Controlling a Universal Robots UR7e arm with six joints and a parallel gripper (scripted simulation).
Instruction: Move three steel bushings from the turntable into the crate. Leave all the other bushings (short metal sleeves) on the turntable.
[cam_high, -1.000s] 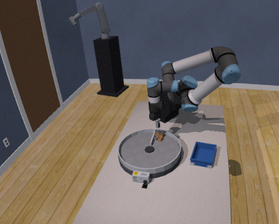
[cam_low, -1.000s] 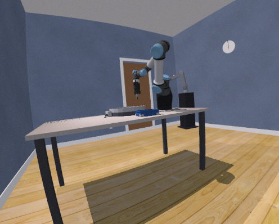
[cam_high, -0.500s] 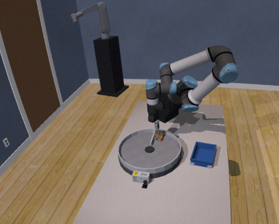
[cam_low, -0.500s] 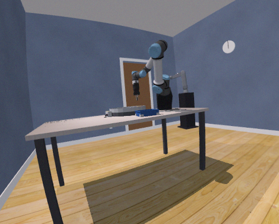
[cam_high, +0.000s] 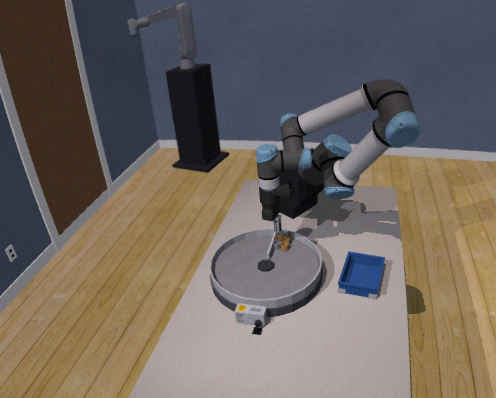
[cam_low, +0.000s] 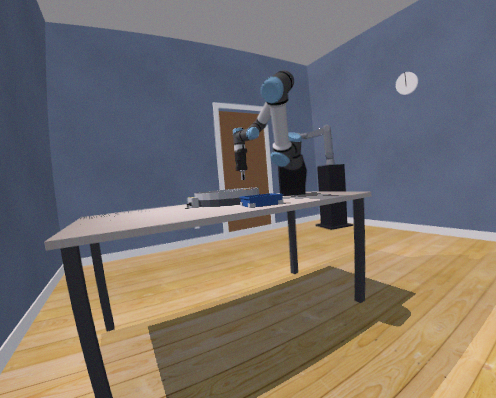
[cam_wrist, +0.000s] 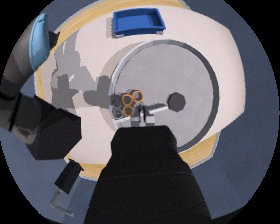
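Steel-grey, ring-shaped bushings (cam_high: 275, 245) (cam_wrist: 118, 113) sit beside orange ones (cam_high: 285, 243) (cam_wrist: 137, 96) on the round grey turntable (cam_high: 295, 303) (cam_low: 220, 202) (cam_wrist: 165, 65). Above, the black gripper (cam_high: 278, 230) (cam_low: 243, 178) (cam_wrist: 141, 110) holds nothing, jaws slightly parted.

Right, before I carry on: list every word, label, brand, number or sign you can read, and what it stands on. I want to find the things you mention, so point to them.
No text can be read.
Small box (cam_high: 248, 317) (cam_low: 194, 202) by the turntable (cam_high: 235, 272) (cam_low: 215, 201) (cam_wrist: 192, 75): yellow patch and dark marks, too small to read.
Wall clock (cam_low: 409, 85): no numerals can be made out.
Blue crate (cam_high: 362, 275) (cam_low: 261, 200) (cam_wrist: 138, 21): no lettering visible.
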